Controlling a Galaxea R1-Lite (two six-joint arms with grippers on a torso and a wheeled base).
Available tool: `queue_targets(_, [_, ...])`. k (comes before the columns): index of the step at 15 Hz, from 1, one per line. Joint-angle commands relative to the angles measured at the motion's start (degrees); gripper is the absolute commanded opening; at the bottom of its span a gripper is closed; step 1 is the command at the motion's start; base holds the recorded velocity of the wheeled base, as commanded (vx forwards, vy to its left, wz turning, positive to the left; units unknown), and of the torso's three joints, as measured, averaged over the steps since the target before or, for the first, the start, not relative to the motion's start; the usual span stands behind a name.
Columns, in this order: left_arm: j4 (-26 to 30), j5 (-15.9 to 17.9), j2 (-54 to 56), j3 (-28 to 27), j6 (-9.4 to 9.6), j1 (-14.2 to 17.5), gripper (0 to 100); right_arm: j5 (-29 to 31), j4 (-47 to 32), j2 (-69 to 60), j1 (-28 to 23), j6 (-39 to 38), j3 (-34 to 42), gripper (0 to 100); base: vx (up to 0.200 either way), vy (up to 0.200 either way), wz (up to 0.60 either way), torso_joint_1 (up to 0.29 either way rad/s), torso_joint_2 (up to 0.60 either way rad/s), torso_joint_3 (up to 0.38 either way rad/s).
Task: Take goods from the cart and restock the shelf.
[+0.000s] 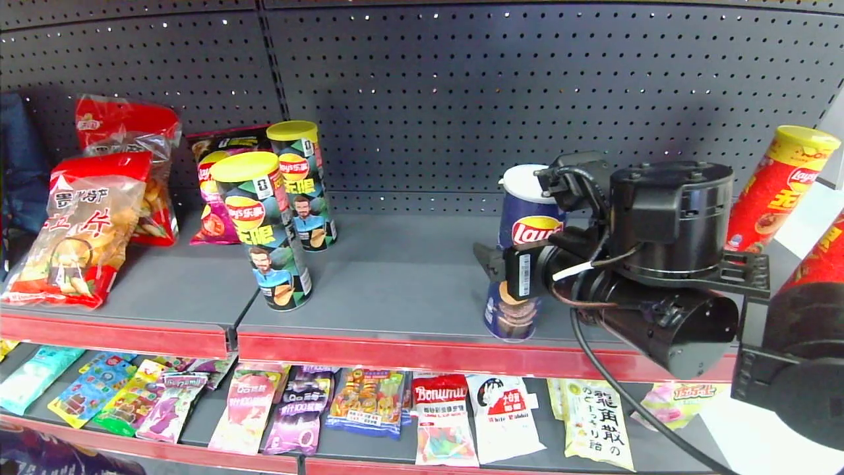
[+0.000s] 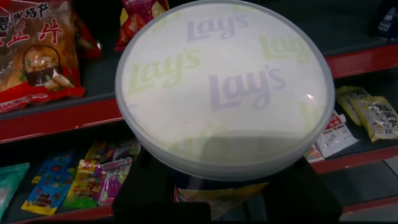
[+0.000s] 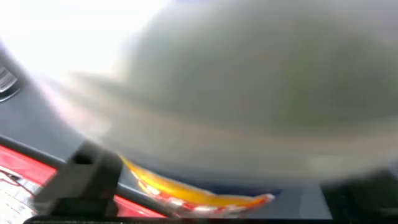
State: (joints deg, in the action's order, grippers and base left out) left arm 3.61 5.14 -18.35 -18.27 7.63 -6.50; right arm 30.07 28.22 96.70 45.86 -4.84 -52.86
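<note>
**Two cans, one gripper opening, much of the grip hidden**

The right gripper [image 1: 501, 264] is opening around the blue can [image 1: 531, 227] at mid-height. Its near finger lies across the can's front, and the far finger is hidden behind the can. The blue can stands on the shelf [image 1: 409, 264], close to the shelf's red front edge. The arm's dark wrist covers its right side. In the right wrist view the can's top is a pale blur, with a strip of orange below it.

The left gripper [image 2: 221, 202] holds a second can [image 2: 224, 87] out in front of the shelf, off its surface. The wide translucent lid hides nearly all of the can's body and the place where the fingers [image 2: 143, 196] meet it. Only dark finger shapes show on either side beneath the lid, closed in against the can.

Toward the shelf's left end stand two green cans [image 1: 260, 224] with yellow lids, and two red bags [image 1: 72, 231] lean there. At the shelf's right end a red can [image 1: 778, 188] tilts, its base hidden behind the arm. What it rests on cannot be made out. Flat packets [image 1: 369, 402] lie on the tier below the shelf.
</note>
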Motion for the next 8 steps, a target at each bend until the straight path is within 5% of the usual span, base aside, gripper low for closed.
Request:
queue_targets(1, [0.00, -0.05, -0.02, -0.01, 0.02, -0.01, 0, 0.07, 0.08, -0.37, 0.37, -0.08, 0.12, 100, 0.000, 0.000, 0.00, 0.000, 0.00, 0.000])
queue_targets(8, [0.00, 0.04, 0.24, 0.08, 0.02, -0.01, 0, 0.07, 0.08, -11.44, 4.85, -0.26, 11.37, 100, 0.000, 0.000, 0.00, 0.000, 0.00, 0.000])
